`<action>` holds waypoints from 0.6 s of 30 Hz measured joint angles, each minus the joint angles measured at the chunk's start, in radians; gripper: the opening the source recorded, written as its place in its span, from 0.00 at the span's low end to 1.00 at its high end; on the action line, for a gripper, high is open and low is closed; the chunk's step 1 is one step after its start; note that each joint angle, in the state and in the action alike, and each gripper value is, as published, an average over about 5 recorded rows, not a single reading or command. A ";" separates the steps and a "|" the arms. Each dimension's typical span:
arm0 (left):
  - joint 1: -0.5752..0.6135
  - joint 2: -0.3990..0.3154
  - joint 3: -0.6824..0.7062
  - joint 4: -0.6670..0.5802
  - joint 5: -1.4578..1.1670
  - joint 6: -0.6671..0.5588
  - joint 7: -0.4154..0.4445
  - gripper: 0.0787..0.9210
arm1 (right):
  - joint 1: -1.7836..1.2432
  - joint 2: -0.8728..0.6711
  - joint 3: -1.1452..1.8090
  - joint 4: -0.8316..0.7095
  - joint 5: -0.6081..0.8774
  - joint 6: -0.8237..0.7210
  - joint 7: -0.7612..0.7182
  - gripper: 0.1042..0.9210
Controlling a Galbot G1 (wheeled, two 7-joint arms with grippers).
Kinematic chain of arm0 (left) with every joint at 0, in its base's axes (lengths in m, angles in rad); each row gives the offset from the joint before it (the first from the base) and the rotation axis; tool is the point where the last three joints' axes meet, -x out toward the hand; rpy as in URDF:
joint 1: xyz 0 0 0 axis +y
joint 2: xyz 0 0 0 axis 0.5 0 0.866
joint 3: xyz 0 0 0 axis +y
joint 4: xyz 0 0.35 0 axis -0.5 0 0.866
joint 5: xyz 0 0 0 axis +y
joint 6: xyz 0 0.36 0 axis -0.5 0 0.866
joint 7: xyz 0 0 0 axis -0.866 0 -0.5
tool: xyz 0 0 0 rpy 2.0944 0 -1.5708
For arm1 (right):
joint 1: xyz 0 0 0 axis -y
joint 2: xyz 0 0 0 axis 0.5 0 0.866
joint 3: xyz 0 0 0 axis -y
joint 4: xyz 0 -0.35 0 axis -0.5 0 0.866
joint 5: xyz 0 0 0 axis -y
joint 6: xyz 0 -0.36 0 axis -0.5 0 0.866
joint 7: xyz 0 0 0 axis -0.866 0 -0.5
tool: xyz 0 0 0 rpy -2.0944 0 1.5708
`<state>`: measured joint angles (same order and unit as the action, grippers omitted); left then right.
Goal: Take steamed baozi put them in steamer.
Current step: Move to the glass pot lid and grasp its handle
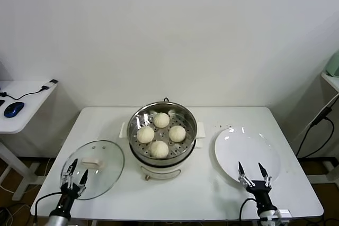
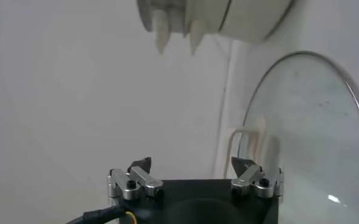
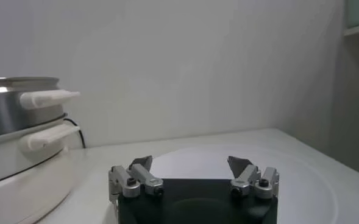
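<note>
All 4 steamed baozi [image 1: 161, 134] already sit in the steamer [image 1: 139, 117] at frame centre, so the plate [image 1: 229, 152] at lower right is bare. The lid [image 1: 108, 170] lies aside at lower left. The left gripper [image 1: 76, 177] and right gripper [image 1: 253, 171] hang released, holding nothing, likely because the loading is done

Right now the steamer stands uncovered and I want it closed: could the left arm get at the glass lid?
Probably yes. The left gripper, jaws open and empty, hovers at the near edge of the glass lid, which lies flat on the table with its handle up and nothing over it.
</note>
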<state>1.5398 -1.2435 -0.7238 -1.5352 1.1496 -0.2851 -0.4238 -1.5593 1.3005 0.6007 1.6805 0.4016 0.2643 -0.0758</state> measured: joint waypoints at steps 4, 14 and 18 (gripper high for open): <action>-0.024 -0.002 0.008 0.009 0.027 0.024 0.005 0.88 | -0.011 0.007 0.005 0.010 -0.004 0.001 0.001 0.88; -0.079 0.007 0.016 0.056 0.084 0.094 0.034 0.88 | -0.036 0.014 0.016 0.042 0.002 0.002 -0.003 0.88; -0.093 0.006 0.022 0.064 0.091 0.114 0.039 0.88 | -0.037 0.017 0.017 0.046 0.005 0.002 -0.003 0.88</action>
<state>1.4467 -1.2371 -0.7017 -1.4711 1.2406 -0.1709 -0.3848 -1.5967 1.3172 0.6173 1.7268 0.4068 0.2668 -0.0792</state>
